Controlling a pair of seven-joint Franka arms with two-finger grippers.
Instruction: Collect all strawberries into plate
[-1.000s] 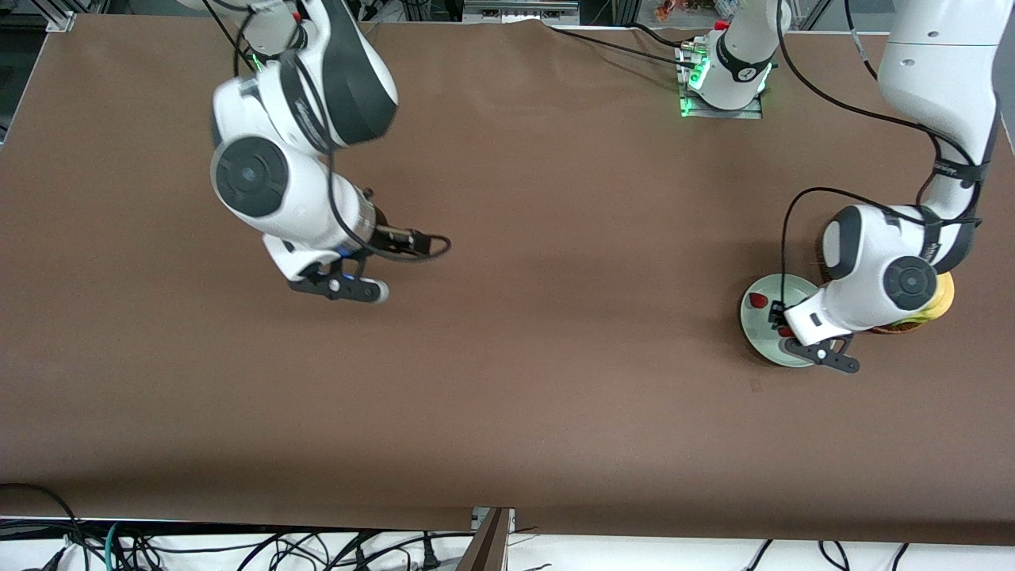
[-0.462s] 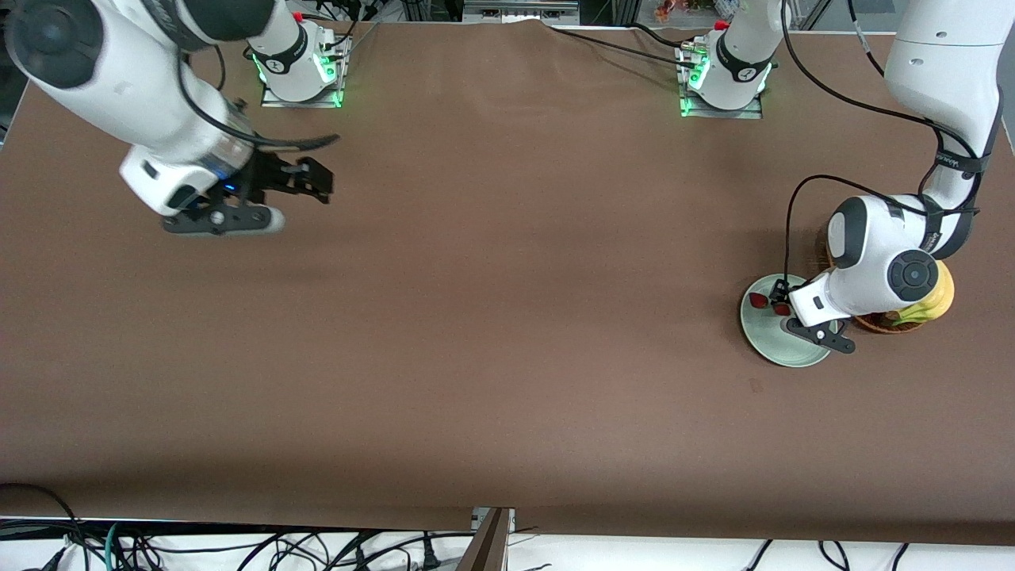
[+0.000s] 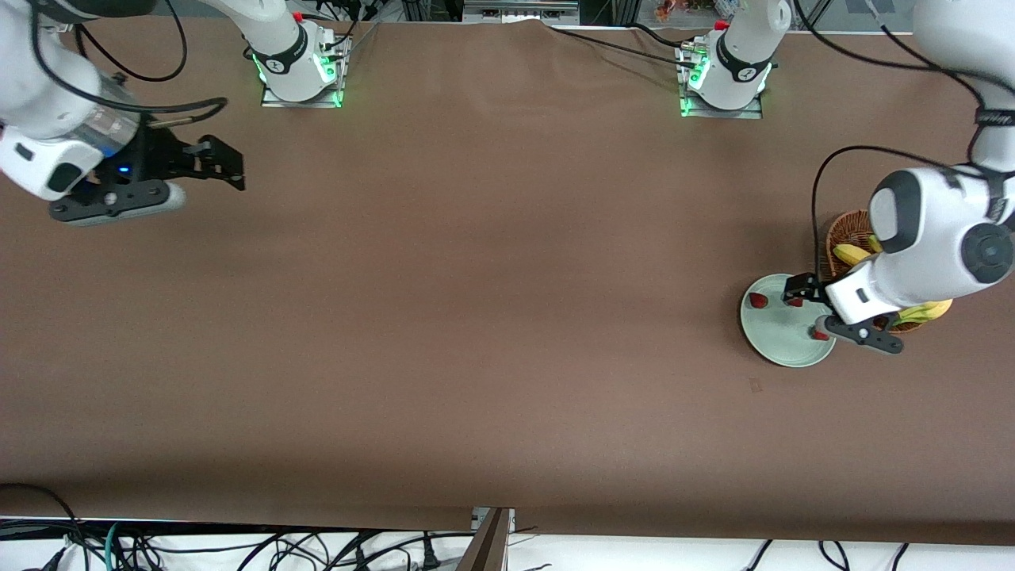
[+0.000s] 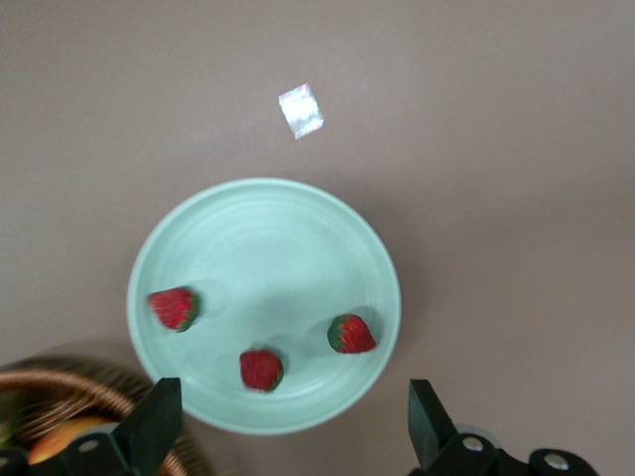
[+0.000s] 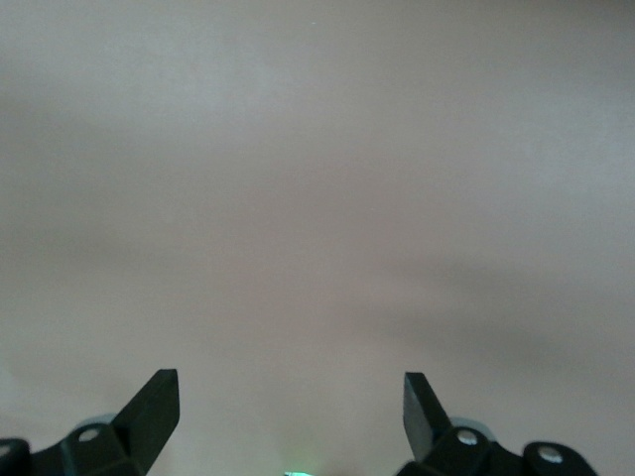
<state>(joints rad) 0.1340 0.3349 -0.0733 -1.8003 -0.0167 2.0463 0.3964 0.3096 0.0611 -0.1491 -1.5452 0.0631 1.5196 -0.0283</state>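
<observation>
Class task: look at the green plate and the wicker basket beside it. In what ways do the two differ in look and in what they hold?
The plate is smooth, shallow and pale mint green; the basket is brown woven wicker with a raised wall. The plate holds three strawberries, all fully in sight; the basket holds yellow bananas and is partly hidden under the left arm. Both are round and sit side by side at the left arm's end of the table.
</observation>
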